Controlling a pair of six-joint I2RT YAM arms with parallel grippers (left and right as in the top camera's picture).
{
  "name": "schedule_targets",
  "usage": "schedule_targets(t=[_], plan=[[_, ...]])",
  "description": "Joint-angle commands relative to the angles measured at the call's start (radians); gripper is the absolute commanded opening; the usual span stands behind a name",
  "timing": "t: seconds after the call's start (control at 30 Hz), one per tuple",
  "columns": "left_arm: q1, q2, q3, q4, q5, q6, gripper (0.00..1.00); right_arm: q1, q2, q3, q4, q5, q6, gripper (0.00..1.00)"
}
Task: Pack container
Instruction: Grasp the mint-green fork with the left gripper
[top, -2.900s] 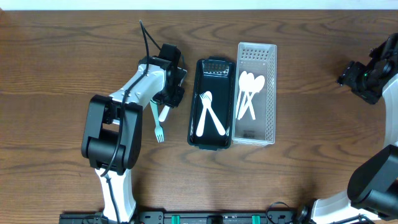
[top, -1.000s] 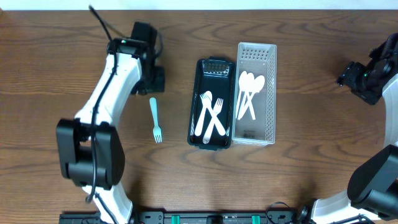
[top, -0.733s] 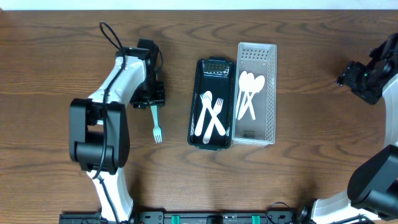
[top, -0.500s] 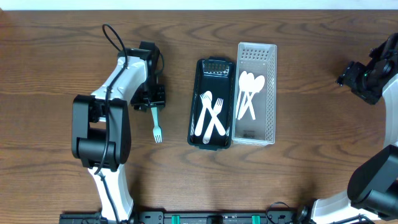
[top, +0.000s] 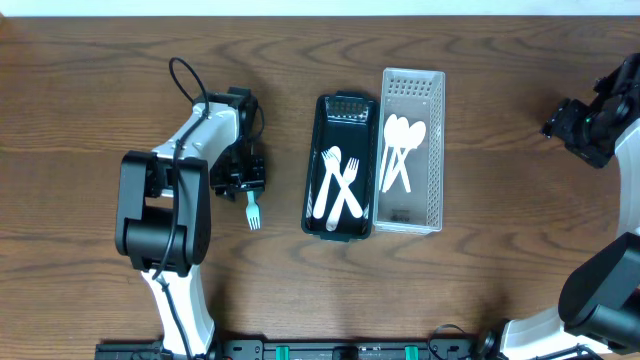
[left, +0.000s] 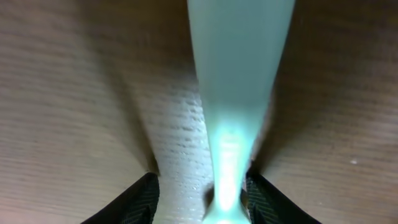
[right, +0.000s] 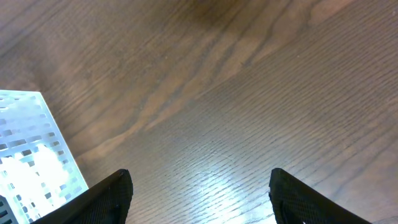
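Note:
A teal fork (top: 254, 213) lies on the wood table left of the black container (top: 311, 160), which holds two white forks (top: 338, 185) and a white spoon. My left gripper (top: 246, 180) is down over the teal fork's handle, so only the tines show in the overhead view. In the left wrist view the handle (left: 239, 81) runs between my open fingers (left: 199, 199), closer to the right finger. A clear perforated tray (top: 437, 150) right of the container holds white spoons (top: 400, 150). My right gripper (top: 572, 125) is open and empty at the far right, also in the right wrist view (right: 199, 199).
The clear tray's corner shows at the left edge of the right wrist view (right: 31, 155). The left arm's cable (top: 185, 75) loops above the arm. Bare wood table surrounds the containers.
My left gripper has moved toward the front along the teal fork's handle and now covers it. The fork and the right arm have not moved.

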Motion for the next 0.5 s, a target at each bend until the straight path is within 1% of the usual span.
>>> schedule_targets(t=[0.0, 0.03, 0.13, 0.3, 0.47], plan=[[-0.023, 0.034, -0.055, 0.008, 0.027, -0.021, 0.42, -0.01, 0.009, -0.001, -0.001, -0.005, -0.005, 0.73], [-0.028, 0.034, -0.055, 0.008, 0.042, -0.021, 0.4, -0.01, 0.009, -0.001, -0.001, -0.005, -0.005, 0.73], [-0.052, 0.034, -0.056, 0.0, 0.072, -0.049, 0.4, -0.01, 0.009, -0.001, -0.001, -0.005, -0.005, 0.73], [-0.093, 0.034, -0.056, -0.021, 0.076, -0.101, 0.4, -0.01, 0.009, -0.001, -0.005, -0.005, -0.005, 0.73], [-0.101, 0.034, -0.056, -0.031, 0.076, -0.117, 0.4, -0.01, 0.009, -0.001, -0.005, -0.005, -0.005, 0.73]])
